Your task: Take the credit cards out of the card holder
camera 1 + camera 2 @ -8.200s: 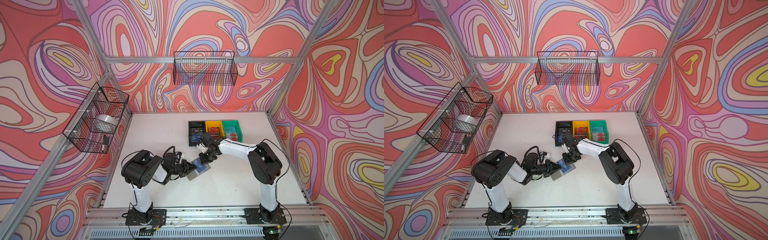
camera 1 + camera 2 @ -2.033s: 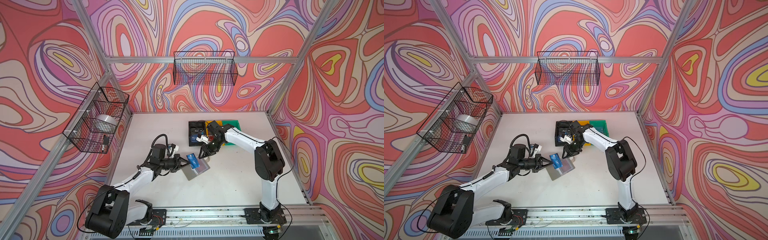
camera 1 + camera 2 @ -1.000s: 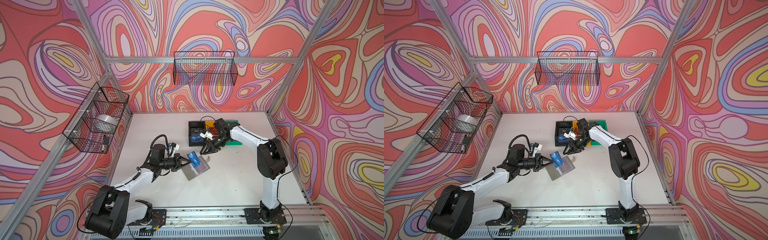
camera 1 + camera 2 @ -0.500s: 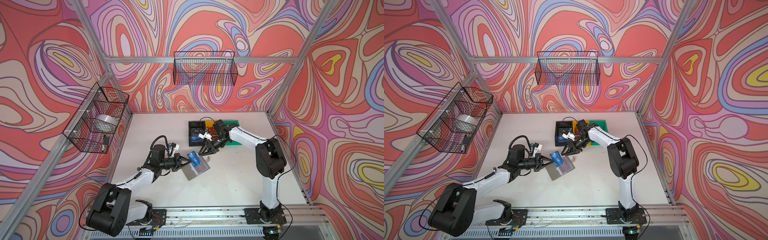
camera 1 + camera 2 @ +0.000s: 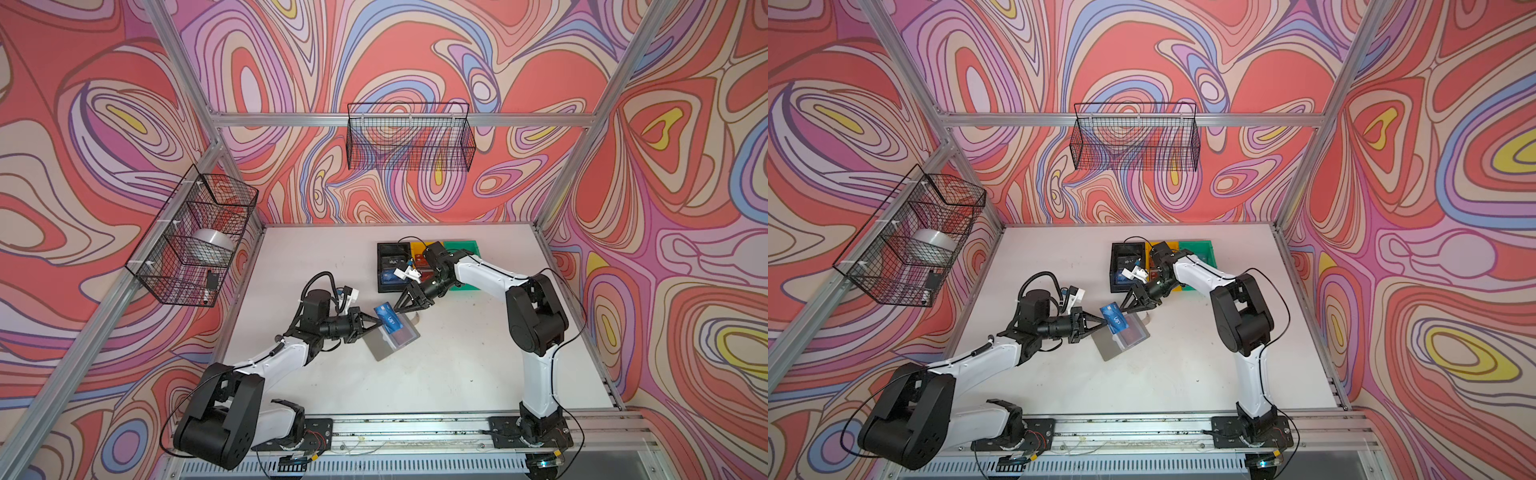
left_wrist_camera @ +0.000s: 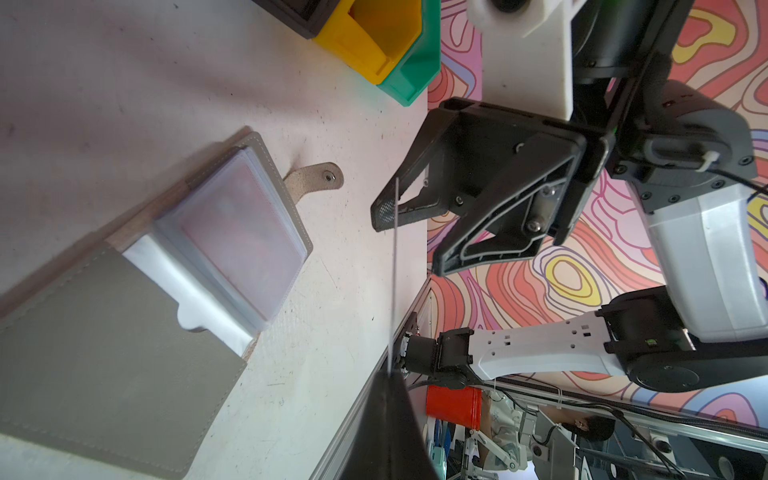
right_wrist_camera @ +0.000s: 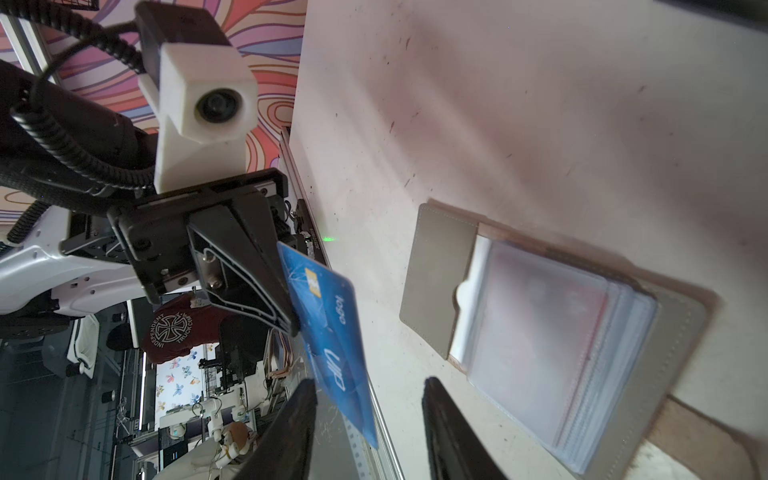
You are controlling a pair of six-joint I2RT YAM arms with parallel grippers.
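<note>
A thin blue plastic card with "VIP" lettering (image 5: pixel 388 321) was held clear of the white desk (image 5: pixel 457 365). It was pinched at one end by the left hand (image 5: pixel 375 323), whose jaws were pressed tight on it. The right hand (image 5: pixel 400 309) was set at the card's free end with its jaws partly apart. In the right wrist view that end was seen between them, nearer one jaw, and nothing was gripped.

The flat grey bifold card holder (image 5: pixel 380 347) was laid open on the desk just below the card, clear sleeves uppermost. A reddish card (image 7: pixel 540 332) was dimly made out inside them, so the task was judged unfinished.

The step in hand was judged to be a handover of the blue card. For the next move, the right hand's jaws would need to be closed squarely on the free end before the left hand's grip was released, lest the thin card twist or drop. Carriage to the row of plastic bins (image 5: pixel 461 243) was thought likely afterwards.
</note>
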